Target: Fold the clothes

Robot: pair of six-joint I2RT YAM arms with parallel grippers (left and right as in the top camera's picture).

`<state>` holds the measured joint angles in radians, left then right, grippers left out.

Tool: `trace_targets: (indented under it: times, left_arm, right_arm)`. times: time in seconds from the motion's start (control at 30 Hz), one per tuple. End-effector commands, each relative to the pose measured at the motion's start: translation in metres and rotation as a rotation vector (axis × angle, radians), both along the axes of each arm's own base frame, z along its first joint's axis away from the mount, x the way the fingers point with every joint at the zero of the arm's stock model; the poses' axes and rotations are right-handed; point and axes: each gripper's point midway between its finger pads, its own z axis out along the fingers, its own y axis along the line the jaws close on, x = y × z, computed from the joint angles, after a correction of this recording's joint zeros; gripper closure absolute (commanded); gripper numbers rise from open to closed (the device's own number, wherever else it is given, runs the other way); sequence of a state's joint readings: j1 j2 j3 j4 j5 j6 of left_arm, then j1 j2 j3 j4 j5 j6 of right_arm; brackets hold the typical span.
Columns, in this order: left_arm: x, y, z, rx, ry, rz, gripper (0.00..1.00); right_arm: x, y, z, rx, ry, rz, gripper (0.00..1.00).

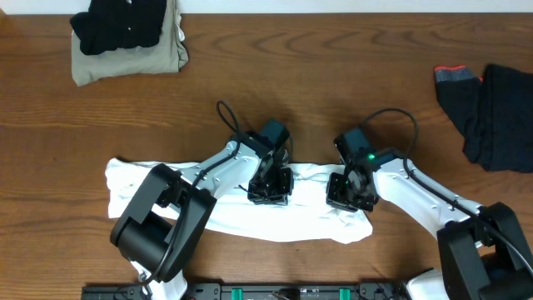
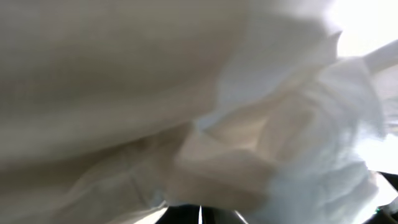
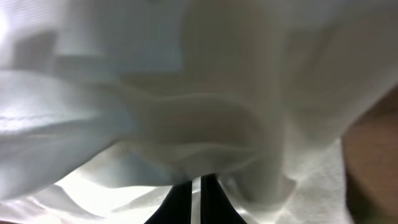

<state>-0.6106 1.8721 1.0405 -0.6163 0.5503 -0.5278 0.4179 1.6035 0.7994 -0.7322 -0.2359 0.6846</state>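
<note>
From overhead, the white shirt [image 1: 241,221] is lying as a long rumpled band across the near side of the table [image 1: 333,75]. It is narrowed lengthwise but not yet squared into a packet. The left gripper [image 1: 270,193] and the right gripper [image 1: 347,197] are pressing down near its middle and near its right end, respectively, side by side and a little apart. At the far left a khaki garment [image 1: 166,60] is sitting folded with a black garment [image 1: 117,29] stacked on it, so that part of the job is looking finished. At the far right a dark garment [image 1: 500,117] is lying loose and unfolded, well apart from the arms. The table is showing brown wood grain, and nothing of the room beyond it is appearing. In the left wrist view, white cloth is filling almost the whole frame and bunching right above the fingertips. The jaws are clenched, apparently on a pinch of the shirt, though blur is making the grip itself hard to confirm. In the right wrist view, the two dark fingers [image 3: 179,205] are standing nearly together, nipping shirt folds that are gathering just above them, and a strip of table is showing at the right.
</note>
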Motion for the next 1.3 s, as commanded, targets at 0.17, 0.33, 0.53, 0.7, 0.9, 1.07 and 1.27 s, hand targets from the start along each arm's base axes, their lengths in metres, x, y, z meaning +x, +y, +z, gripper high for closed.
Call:
trace_targets:
  times: [0.17, 0.33, 0.53, 0.7, 0.9, 1.07, 1.27]
  left_arm:
    - [-0.004, 0.024, -0.017, 0.132, 0.003, 0.012, 0.94]
    - [-0.002, 0.023, -0.017, 0.129, -0.001, 0.021, 0.94]
    - [0.002, 0.020, -0.017, 0.125, -0.005, 0.054, 0.94]
    - [0.004, 0.014, -0.015, 0.095, -0.006, 0.060, 0.94]
    - [0.004, 0.014, -0.015, 0.094, -0.009, 0.056, 0.94]
    - [0.004, 0.014, -0.015, 0.094, -0.009, 0.056, 0.94]
    - [0.004, 0.014, -0.015, 0.094, -0.010, 0.053, 0.94]
  right_arm:
    - [0.002, -0.040, -0.012, -0.078, 0.015, -0.101, 0.97]
    - [0.010, -0.061, -0.013, -0.114, -0.002, -0.141, 0.97]
    - [0.013, -0.078, -0.014, -0.134, -0.002, -0.185, 0.95]
    - [0.015, -0.084, -0.014, -0.133, 0.000, -0.210, 0.97]
    - [0.015, -0.084, -0.014, -0.133, -0.002, -0.211, 0.96]
    - [0.018, -0.079, -0.013, -0.102, -0.012, -0.186, 0.79]
    - [0.018, -0.069, -0.011, -0.041, -0.011, -0.152, 0.47]
